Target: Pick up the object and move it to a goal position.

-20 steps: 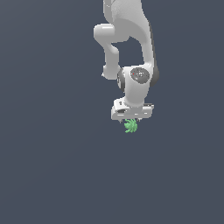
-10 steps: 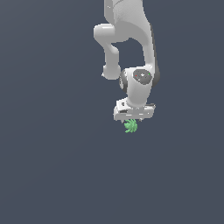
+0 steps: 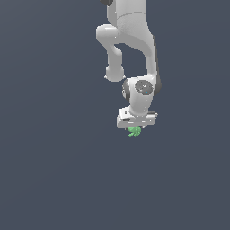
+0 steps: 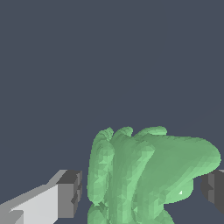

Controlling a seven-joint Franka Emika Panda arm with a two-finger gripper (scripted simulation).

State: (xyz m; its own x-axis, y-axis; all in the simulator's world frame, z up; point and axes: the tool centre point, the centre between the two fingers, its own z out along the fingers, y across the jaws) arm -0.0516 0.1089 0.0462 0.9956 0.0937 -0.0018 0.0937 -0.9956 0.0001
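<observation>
The object [image 3: 134, 131] is a tiny bright green lobed cluster resting on the dark grey floor, directly under the white hand. My gripper [image 3: 134, 127] points down over it. In the wrist view the object [image 4: 144, 175] fills the space between the two dark fingertips [image 4: 70, 194]. A narrow gap shows between that finger and the green lobes. The other fingertip sits right at the object's far side, and I cannot tell whether it touches. The gripper [image 4: 142, 190] is open around the object.
The white arm [image 3: 130, 40] rises from the hand toward the top of the exterior view. Plain dark grey floor [image 3: 54, 170] lies all around. No other objects or markers show.
The hand has come down slightly over the object. The green object has stayed in the same place.
</observation>
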